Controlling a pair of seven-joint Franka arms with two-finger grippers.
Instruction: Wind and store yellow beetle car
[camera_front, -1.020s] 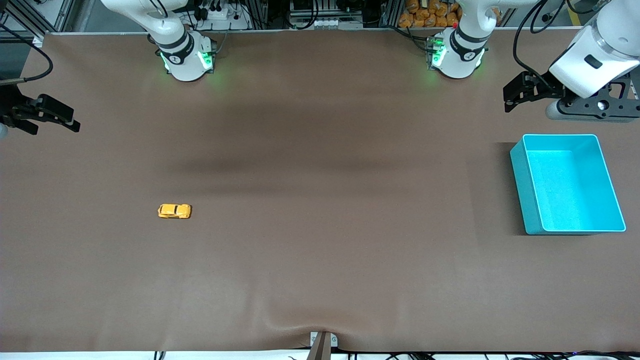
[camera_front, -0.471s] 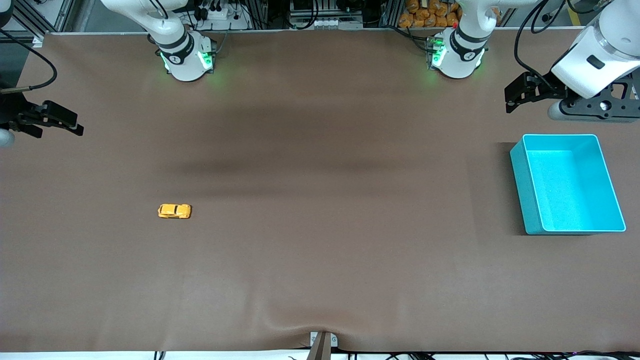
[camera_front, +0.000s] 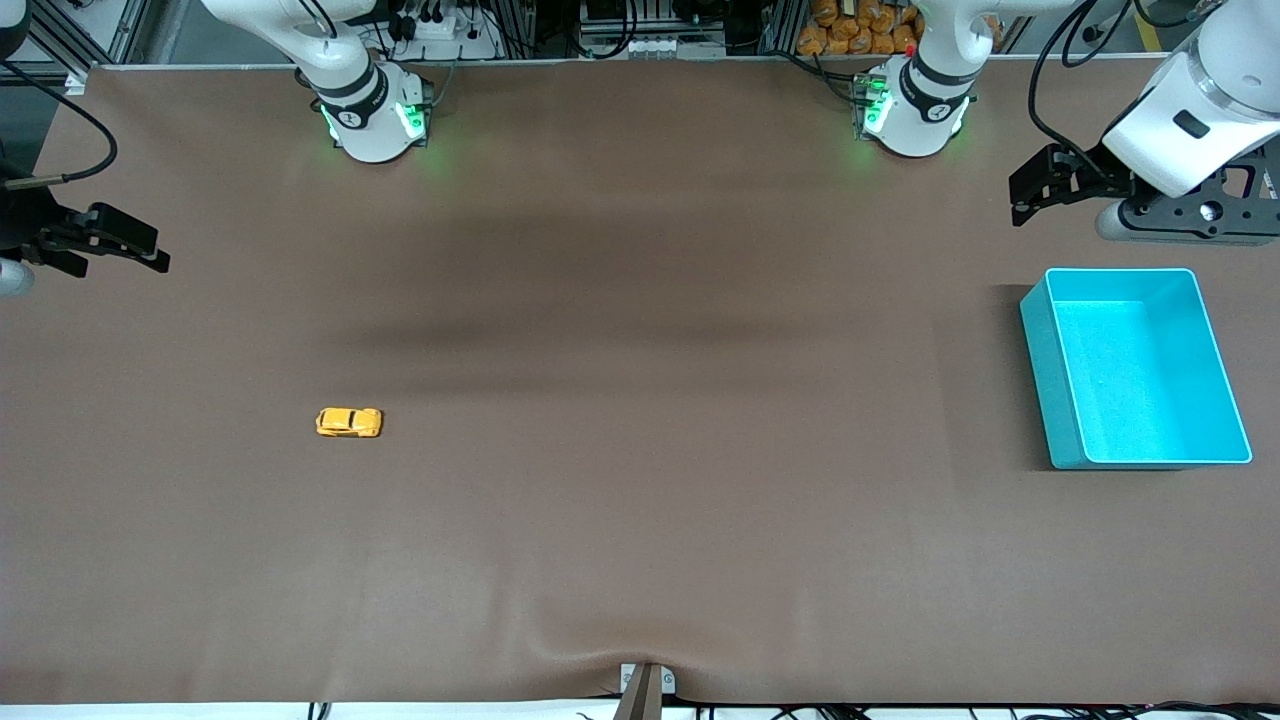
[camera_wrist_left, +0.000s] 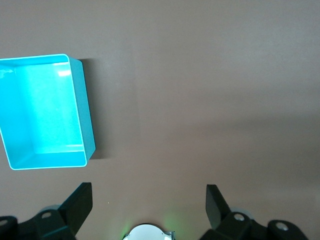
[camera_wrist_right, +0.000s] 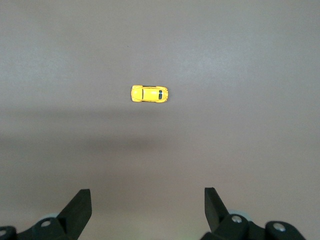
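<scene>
The yellow beetle car (camera_front: 349, 422) sits on its wheels on the table (camera_front: 640, 520) toward the right arm's end, long axis running along the table's length. Your right gripper (camera_front: 100, 245), jaws spread and empty, hangs high over that end and is the nearer one. Left gripper (camera_front: 1045, 185), also spread, waits by the turquoise bin (camera_front: 1040, 360). Any winding mechanism on the car is too small to make out.

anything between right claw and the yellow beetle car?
Nothing. The right wrist view shows only bare brown table from the open right claw up to the yellow beetle car; the front view agrees.
</scene>
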